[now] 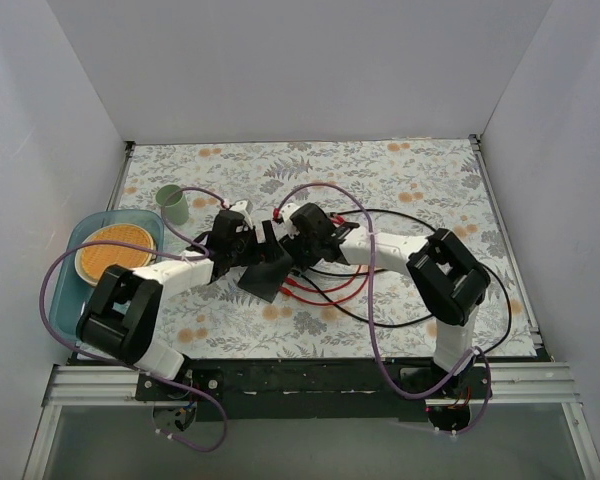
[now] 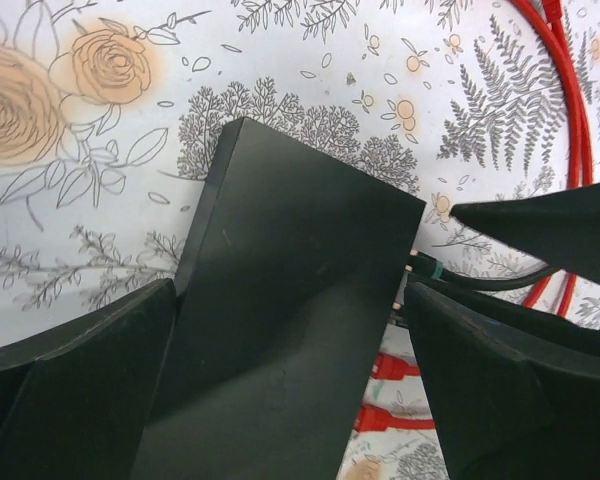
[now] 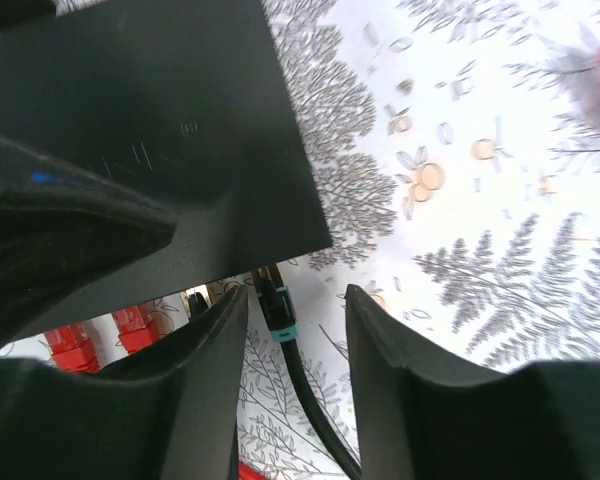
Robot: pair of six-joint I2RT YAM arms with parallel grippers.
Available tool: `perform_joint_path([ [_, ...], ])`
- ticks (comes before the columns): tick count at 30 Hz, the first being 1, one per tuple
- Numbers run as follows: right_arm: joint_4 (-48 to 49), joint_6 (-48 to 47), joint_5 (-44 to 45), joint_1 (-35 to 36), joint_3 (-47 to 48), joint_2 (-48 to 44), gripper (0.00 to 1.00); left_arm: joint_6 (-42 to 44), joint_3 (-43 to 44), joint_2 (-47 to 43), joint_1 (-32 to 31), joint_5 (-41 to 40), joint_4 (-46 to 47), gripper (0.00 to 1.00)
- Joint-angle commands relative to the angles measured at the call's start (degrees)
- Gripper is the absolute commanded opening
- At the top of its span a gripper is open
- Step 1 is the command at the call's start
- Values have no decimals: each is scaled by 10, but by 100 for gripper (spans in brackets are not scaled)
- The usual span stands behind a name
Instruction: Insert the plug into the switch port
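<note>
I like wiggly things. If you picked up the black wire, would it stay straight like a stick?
Probably not: the black wire lies in loose curves on the table, so it would likely droop. It looks thin, so probably light. Its teal-banded plug looks hard and stiff.

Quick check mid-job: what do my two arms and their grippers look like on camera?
Both the left arm and the right arm have white links with bulky black joint housings. A purple cable loops along each. The left gripper and the right gripper have matte black, wedge-shaped fingers.
</note>
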Motion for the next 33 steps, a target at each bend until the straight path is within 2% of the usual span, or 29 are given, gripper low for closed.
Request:
perform_joint_path([
  [1, 36, 21, 70, 3, -7, -67, 55, -42, 12, -74, -6, -113, -63, 98],
  [7, 39, 33, 106, 3, -53, -157, 66, -54, 18, -144, -4, -163, -109, 98],
  [8, 42, 34, 108, 3, -61, -174, 71, -53, 18, -166, -4, -166, -116, 98],
  [12, 60, 48, 115, 3, -112, -289, 77, -47, 27, -222, -4, -182, -136, 98],
  [14, 68, 53, 117, 3, -148, -351, 87, -46, 30, -259, -4, -197, -144, 98],
  [16, 73, 56, 120, 3, -172, -392, 92, -48, 31, -283, -4, -205, -147, 98],
  [25, 52, 79, 145, 3, -281, -600, 99, -51, 18, -400, -3, -222, -136, 98],
  [33, 94, 77, 207, 3, -369, -674, 98, -53, 13, -412, -3, -227, -137, 98],
])
